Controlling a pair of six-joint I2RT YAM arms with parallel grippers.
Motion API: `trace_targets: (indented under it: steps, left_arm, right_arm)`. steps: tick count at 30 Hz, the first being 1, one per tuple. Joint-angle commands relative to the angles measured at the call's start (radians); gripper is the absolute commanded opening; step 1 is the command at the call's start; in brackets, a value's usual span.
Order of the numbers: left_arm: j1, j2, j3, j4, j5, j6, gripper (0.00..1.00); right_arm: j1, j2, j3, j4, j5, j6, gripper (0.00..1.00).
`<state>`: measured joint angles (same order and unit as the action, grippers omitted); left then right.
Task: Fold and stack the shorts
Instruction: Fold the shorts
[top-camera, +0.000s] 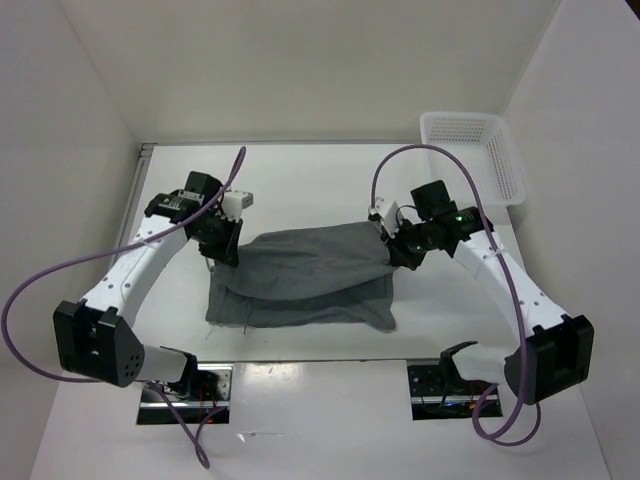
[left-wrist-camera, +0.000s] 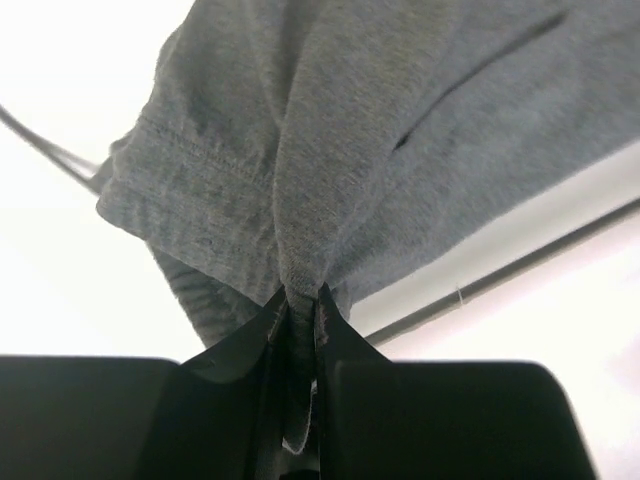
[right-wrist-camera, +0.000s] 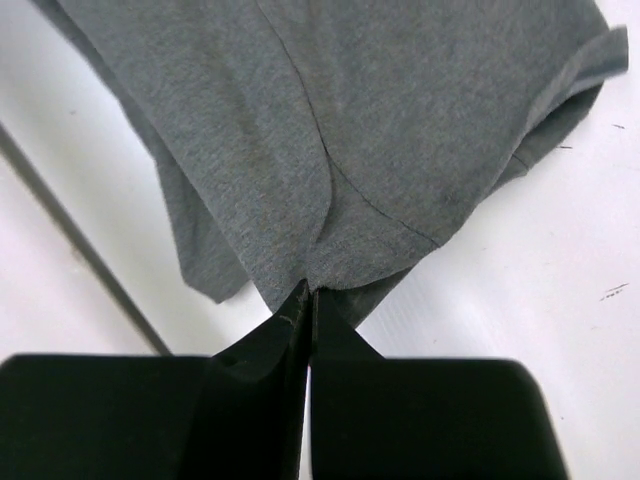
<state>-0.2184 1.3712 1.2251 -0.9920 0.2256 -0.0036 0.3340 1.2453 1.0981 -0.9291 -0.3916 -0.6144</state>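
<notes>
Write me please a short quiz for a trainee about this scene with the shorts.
1. True or false: the grey soft fabric shorts lie inside the white plastic mesh basket.
2. Of the left pincer and the right pincer, which are shut on the shorts? A) one only B) both C) neither
3. Fill in: the basket stands at the white table's far ____ corner.
Key: 1 false; 2 B; 3 right.

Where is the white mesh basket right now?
In the top view, the white mesh basket stands at the far right corner, beyond the right gripper, apart from the shorts.
</notes>
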Motion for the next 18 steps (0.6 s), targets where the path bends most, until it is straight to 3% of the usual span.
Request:
trace_targets:
  steps: [1, 3, 7, 8, 12, 15, 18]
  left_arm:
    - [-0.045, -0.079, -0.074, -0.077, 0.049, 0.004, 0.15]
    - [-0.056, -0.089, -0.125, -0.077, -0.006, 0.004, 0.17]
    - [-0.078, -0.08, -0.177, -0.077, -0.087, 0.004, 0.18]
    - [-0.078, -0.08, -0.202, -0.077, -0.115, 0.004, 0.19]
    - [-0.098, -0.089, -0.232, -0.04, -0.15, 0.004, 0.21]
    - [-0.119, -0.08, -0.259, -0.03, -0.15, 0.004, 0.22]
    - [-0.119, -0.07, -0.259, -0.03, -0.183, 0.004, 0.3]
  right_arm:
    - [0.045, -0.043, 0.048, -0.122, -0.033, -0.047, 0.0]
    - [0.065, -0.015, 0.048, -0.122, -0.033, -0.047, 0.04]
    - [0.17, 0.022, 0.014, -0.233, 0.063, -0.166, 0.56]
    - [0.193, 0.022, -0.022, -0.249, 0.101, -0.192, 0.64]
    - [0.206, 0.022, -0.038, -0.217, 0.241, -0.167, 0.81]
    - [0.206, 0.031, -0.009, -0.104, 0.223, -0.061, 0.82]
    - [0.206, 0.057, 0.0, 0.025, 0.2, 0.054, 0.82]
